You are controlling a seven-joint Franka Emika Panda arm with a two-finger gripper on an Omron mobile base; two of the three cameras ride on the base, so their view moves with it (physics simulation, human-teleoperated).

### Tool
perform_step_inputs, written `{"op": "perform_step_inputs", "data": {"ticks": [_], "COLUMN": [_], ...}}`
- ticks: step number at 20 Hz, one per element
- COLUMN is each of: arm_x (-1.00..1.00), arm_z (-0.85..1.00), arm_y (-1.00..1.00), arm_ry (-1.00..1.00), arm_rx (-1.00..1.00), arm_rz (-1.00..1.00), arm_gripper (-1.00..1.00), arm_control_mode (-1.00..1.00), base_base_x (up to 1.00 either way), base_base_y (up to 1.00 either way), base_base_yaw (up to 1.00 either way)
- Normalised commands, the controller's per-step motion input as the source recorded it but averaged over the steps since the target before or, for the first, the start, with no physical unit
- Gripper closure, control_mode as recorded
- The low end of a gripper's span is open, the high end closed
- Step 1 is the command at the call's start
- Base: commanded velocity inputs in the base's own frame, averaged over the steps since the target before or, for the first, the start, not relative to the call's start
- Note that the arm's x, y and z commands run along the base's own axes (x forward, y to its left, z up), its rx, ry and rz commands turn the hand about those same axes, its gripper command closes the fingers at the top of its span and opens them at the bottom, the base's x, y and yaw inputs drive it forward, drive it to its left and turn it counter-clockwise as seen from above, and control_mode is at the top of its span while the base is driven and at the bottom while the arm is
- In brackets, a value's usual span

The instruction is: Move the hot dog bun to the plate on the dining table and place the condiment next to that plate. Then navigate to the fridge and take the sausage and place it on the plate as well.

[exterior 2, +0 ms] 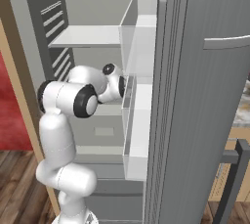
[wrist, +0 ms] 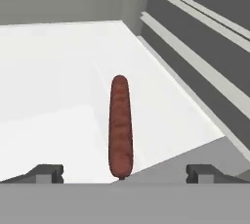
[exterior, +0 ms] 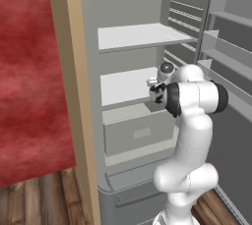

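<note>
stage: last part of the task, judging by the base parked at the open fridge (exterior: 147,37); whether bun and bottle were already moved cannot be told from here
sausage (wrist: 120,126): lying on a pale middle shelf (exterior: 125,85), not yet picked up; in the hand view it runs from 6 o'clock up toward 12
gripper (wrist: 125,173): fingers spread wide, one each side of the sausage's near end, nothing pinched
left to do: close on the sausage, lift it, carry it to the plate
around: drawer (exterior: 139,133) below the shelf; door racks (exterior: 224,52) at 3 o'clock of the arm
in the way: nothing between fingers and sausage; shelf above and door racks likely leave little room for backing out
</note>
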Motion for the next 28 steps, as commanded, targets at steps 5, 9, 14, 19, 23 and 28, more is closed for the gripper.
{"op": "perform_step_inputs", "data": {"ticks": [5, 9, 14, 19, 23, 28], "arm_x": [0.38, 0.43, 0.41, 0.41, 0.37, 0.16], "arm_z": [-0.31, -0.28, -0.29, -0.3, -0.23, -0.34], "arm_y": [-0.05, -0.12, -0.15, -0.21, -0.17, -0.15], "arm_ry": [0.09, 0.02, 0.0, 0.0, 0.0, 0.0], "arm_rx": [0.01, 0.01, 0.01, 0.03, 0.05, 0.06], "arm_rz": [-0.02, -0.02, -0.01, 0.0, 0.0, 0.0], "arm_gripper": [-1.0, -1.0, -1.0, -1.0, -1.0, 1.0], "arm_control_mode": [-1.0, -1.0, -1.0, -1.0, -1.0, -1.0], "base_base_x": [0.0, 0.0, 0.0, 0.0, 0.0, 0.0], "base_base_y": [0.0, 0.0, 0.0, 0.0, 0.0, 0.0], "base_base_yaw": [0.0, 0.0, 0.0, 0.0, 0.0, 0.0]}}
